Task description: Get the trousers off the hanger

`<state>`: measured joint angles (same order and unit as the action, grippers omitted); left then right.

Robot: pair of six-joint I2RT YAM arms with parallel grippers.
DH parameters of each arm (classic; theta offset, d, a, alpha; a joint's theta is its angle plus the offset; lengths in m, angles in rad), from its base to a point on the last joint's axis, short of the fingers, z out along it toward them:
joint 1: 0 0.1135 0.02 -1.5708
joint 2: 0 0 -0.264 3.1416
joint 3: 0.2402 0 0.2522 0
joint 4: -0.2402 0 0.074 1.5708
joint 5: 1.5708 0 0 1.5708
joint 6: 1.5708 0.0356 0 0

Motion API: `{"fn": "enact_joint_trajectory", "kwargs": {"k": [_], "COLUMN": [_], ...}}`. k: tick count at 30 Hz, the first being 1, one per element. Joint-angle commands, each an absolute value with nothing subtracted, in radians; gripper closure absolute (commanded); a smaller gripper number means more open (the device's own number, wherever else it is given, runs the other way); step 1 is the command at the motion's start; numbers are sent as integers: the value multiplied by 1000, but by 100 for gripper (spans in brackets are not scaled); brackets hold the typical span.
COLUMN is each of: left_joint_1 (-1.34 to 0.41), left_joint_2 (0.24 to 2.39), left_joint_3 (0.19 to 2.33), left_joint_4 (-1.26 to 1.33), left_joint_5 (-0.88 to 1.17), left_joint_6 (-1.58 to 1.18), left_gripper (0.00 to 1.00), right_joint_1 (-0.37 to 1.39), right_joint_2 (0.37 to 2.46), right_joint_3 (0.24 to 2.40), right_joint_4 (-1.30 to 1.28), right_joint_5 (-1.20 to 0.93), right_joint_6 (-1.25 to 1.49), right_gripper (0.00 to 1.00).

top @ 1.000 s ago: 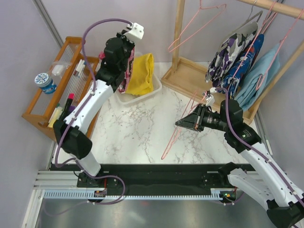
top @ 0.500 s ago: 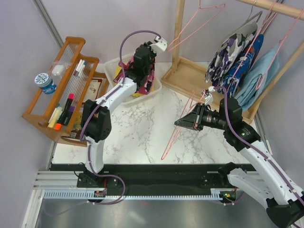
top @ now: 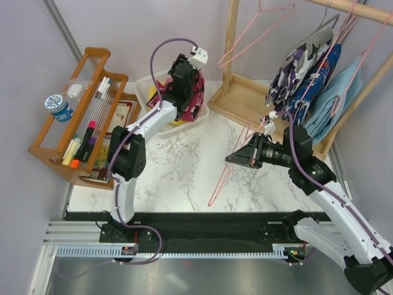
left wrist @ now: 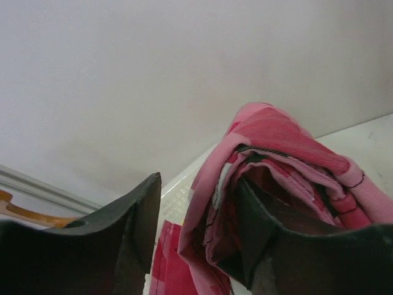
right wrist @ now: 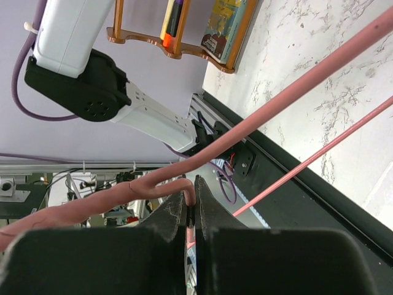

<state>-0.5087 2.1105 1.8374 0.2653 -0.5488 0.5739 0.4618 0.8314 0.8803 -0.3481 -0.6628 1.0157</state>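
Observation:
The pink camouflage trousers [top: 198,102] lie bunched in the white basin [top: 142,86] at the back, on top of the yellow trousers [top: 178,121]. My left gripper [top: 186,97] hangs over the basin. In the left wrist view its jaws [left wrist: 199,184] stand apart, and the pink cloth [left wrist: 276,141] is draped loosely over the right finger [left wrist: 258,227]. Over the marble top, my right gripper [top: 236,158] is shut on the shoulder of a bare pink wire hanger [top: 224,178]. The right wrist view shows the hanger [right wrist: 276,104] pinched between the pads [right wrist: 190,196].
A wooden clothes rack [top: 245,98] at the back right carries a purple-white camouflage garment [top: 295,67], a light blue garment [top: 338,92] and an empty pink hanger [top: 258,31]. A wooden shelf [top: 80,110] with markers and a tape roll [top: 58,106] stands on the left.
My left arm swung right and down over the basin with the pink trousers, and its jaws opened. The right arm and hanger stayed put.

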Motion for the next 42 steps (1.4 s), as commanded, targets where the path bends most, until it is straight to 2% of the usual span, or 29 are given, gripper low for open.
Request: {"fn": "enact_joint_trajectory", "kwargs": {"k": [1,4,6,13,17,24,30,34,37,42], "left_joint_1": [-486,-477,-472,-469,-469,-469,-466,-472,-515,-621], "left_joint_2": [1999,1957,1912,1714,1611,1445,1228,1086,994,884], "left_joint_3": [1807,1795,1766,1689,1648,1589,1498,1382,1272,1167], "left_joint_4": [236,193,180,37,-40,-173,-308,-295,-255,-256], "left_joint_5": [-565,-575,-572,-454,-355,-281,78,557,745,715], "left_joint_6": [439,422,411,304,230,114,-73,-221,-316,-377], "left_gripper": [40,36,24,19,11,11,13,17,19,19], "right_joint_1": [465,463,463,465,463,465,465,471,483,535], "right_joint_2": [844,848,853,880,893,903,919,942,959,995], "right_joint_3": [930,931,931,946,971,1012,1046,1080,1101,1134], "right_joint_4": [-295,-293,-290,-287,-288,-295,-295,-296,-298,-295], "right_joint_5": [-678,-673,-672,-680,-683,-701,-709,-729,-729,-689], "right_joint_6": [991,983,982,960,948,937,940,934,931,917], "right_gripper": [100,100,100,100,100,100,100,100,100,100]}}
